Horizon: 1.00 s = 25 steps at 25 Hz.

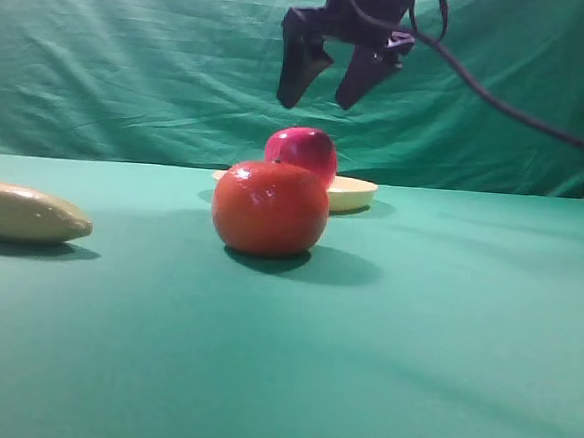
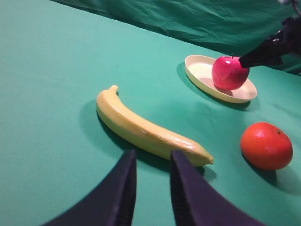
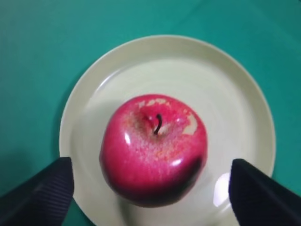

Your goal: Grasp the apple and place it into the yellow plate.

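The glossy crimson-red apple (image 3: 154, 149) with a short dark stem sits upright inside the shallow round pale yellow plate (image 3: 235, 89), a little off its centre. The right wrist view shows this from straight above, with the two dark fingers of the right gripper (image 3: 150, 188) wide apart on both sides of the apple, not touching it. In the exterior high view the right gripper (image 1: 327, 81) hangs released above the apple (image 1: 307, 147), and the round orange-red fruit (image 1: 271, 208) hides the lower part of the apple and part of the plate (image 1: 359, 194). Only the left wrist view shows the whole long yellow banana (image 2: 146, 128) on the green cloth (image 2: 47, 94), near the left gripper (image 2: 151, 188), whose fingers stand slightly apart and hold nothing.
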Each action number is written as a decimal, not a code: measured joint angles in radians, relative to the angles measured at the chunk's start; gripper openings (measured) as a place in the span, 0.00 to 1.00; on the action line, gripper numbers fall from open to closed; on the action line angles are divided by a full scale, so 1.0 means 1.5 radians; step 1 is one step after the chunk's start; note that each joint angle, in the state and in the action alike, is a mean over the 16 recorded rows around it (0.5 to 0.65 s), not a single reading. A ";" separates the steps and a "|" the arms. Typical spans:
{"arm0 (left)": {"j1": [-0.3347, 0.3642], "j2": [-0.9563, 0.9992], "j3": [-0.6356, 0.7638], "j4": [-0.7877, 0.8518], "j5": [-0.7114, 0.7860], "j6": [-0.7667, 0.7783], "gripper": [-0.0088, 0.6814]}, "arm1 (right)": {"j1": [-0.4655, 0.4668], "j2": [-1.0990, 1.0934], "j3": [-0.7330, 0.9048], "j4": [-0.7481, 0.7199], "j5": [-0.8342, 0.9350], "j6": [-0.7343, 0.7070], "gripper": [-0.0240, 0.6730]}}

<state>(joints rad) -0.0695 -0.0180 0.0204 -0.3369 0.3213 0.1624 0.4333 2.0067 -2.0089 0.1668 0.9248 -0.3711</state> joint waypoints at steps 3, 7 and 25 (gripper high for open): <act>0.000 0.000 0.000 0.000 0.000 0.000 0.24 | 0.000 -0.053 0.001 -0.001 0.039 0.018 0.14; 0.000 0.000 0.000 0.000 0.000 0.000 0.24 | 0.000 -0.125 0.018 -0.001 0.086 0.041 0.05; 0.000 0.000 0.000 0.000 0.000 0.000 0.24 | 0.000 -0.620 0.505 0.013 -0.021 0.076 0.03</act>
<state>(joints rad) -0.0695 -0.0180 0.0204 -0.3369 0.3213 0.1624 0.4333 1.0772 -1.2521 0.1868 0.8936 -0.2564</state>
